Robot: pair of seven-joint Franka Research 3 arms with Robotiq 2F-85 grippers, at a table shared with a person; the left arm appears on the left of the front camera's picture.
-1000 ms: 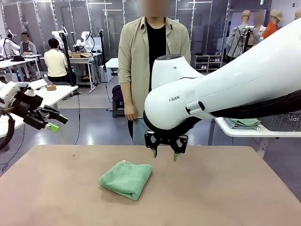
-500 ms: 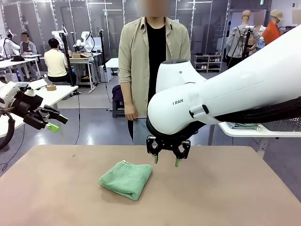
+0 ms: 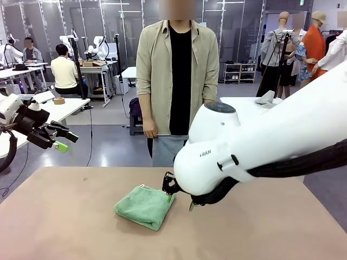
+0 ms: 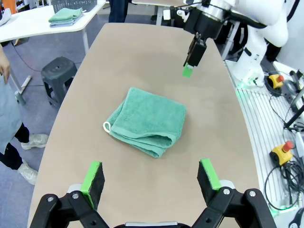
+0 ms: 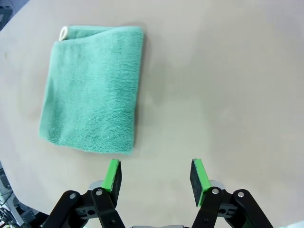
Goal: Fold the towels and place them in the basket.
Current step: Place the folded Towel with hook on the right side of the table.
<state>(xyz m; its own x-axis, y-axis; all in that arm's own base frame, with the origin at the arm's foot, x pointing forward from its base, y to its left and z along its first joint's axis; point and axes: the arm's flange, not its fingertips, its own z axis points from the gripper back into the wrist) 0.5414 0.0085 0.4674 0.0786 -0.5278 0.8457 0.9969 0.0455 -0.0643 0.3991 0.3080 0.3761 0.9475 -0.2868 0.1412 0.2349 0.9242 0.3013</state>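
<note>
Soft, limp mint-green folded terry towel (image 5: 92, 88)
Left gripper (image 4: 150, 178) wide, right gripper (image 5: 156, 173) parted, empty; best pinch near edge, eleven o'clock.

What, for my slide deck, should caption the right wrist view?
Open right end effector poised over the table, next to a folded green towel.

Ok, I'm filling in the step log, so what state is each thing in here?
towel: folded, lying flat on the table, loop at one corner.
left tool: open, empty, raised away from the towel.
right tool: open, empty, low over the table beside the towel.
person: standing at the far side.
</note>
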